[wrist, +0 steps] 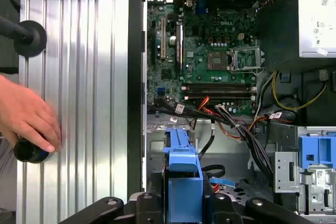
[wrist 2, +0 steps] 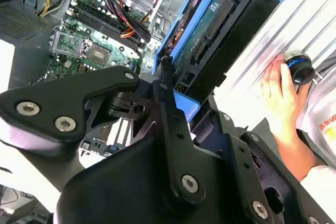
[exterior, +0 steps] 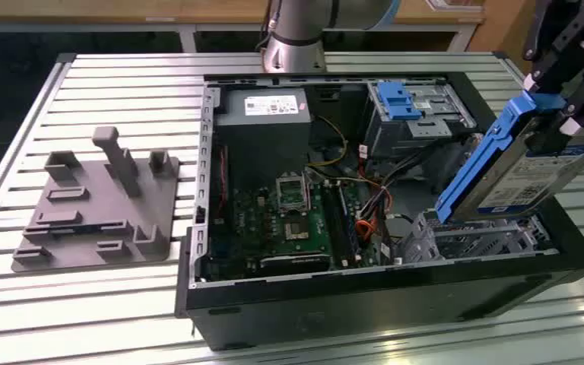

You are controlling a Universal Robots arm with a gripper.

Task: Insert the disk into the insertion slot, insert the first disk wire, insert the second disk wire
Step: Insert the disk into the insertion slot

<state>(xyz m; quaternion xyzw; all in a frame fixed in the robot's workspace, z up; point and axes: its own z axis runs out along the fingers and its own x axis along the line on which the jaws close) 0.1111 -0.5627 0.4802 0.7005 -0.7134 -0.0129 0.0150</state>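
My gripper is shut on the disk, a silver drive with a white-and-blue label in a bright blue caddy. The disk hangs steeply tilted over the side of the open computer case on the exterior view's right. Its lower end is just at the top of the insertion slot, a silver perforated cage; whether they touch I cannot tell. In both wrist views the black fingers clamp the blue caddy. Loose orange and black wires lie on the board beside the cage, plugged into nothing on the disk.
A taller grey cage with a blue latch and a grey power supply sit at the case's far side. A grey fixture block stands on the slatted table. A person's hand rests on the table beside the case, on a black knob.
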